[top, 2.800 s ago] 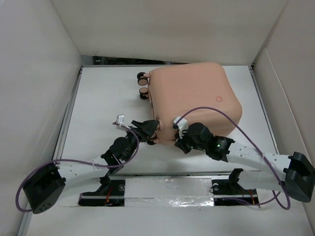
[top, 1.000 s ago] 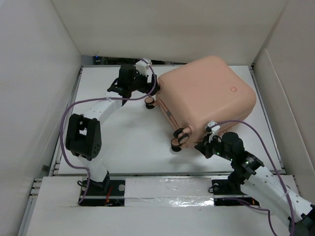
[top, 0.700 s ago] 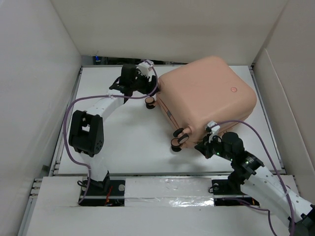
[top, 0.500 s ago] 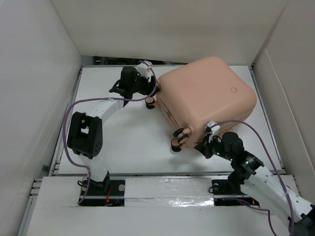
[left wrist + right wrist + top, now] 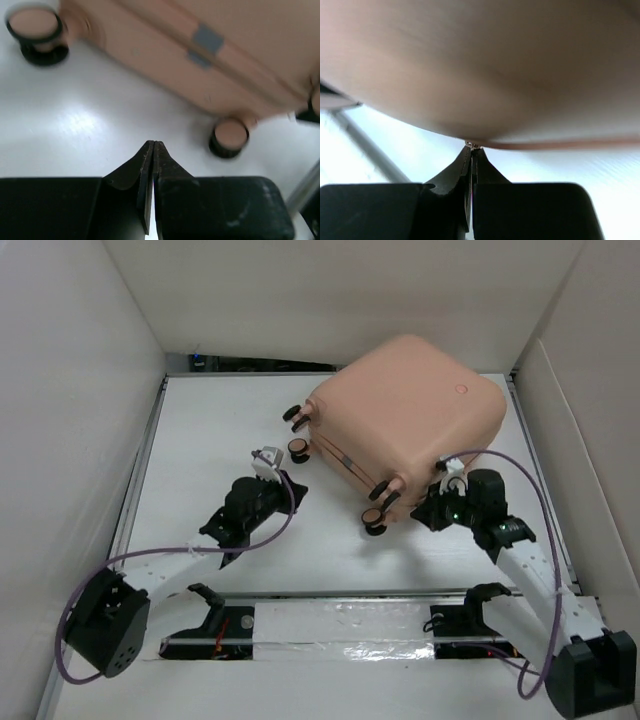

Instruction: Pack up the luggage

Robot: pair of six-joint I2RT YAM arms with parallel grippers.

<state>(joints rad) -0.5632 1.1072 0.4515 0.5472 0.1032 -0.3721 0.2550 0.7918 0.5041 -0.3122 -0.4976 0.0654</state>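
Where luggage (image 5: 400,430) sits far right, right end effector (image 5: 471,149) closed — at its edge

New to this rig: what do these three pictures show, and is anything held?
Two robot arms are bolted at a white table's near edge. The wide picture is from a fixed camera above; the other two look from each wrist. A closed peach-pink hard-shell suitcase lies on the table, wheels toward the left arm. The left gripper is shut on nothing, clear of it. The right gripper is shut, tips against the suitcase's edge; whether they pinch anything, I cannot tell.
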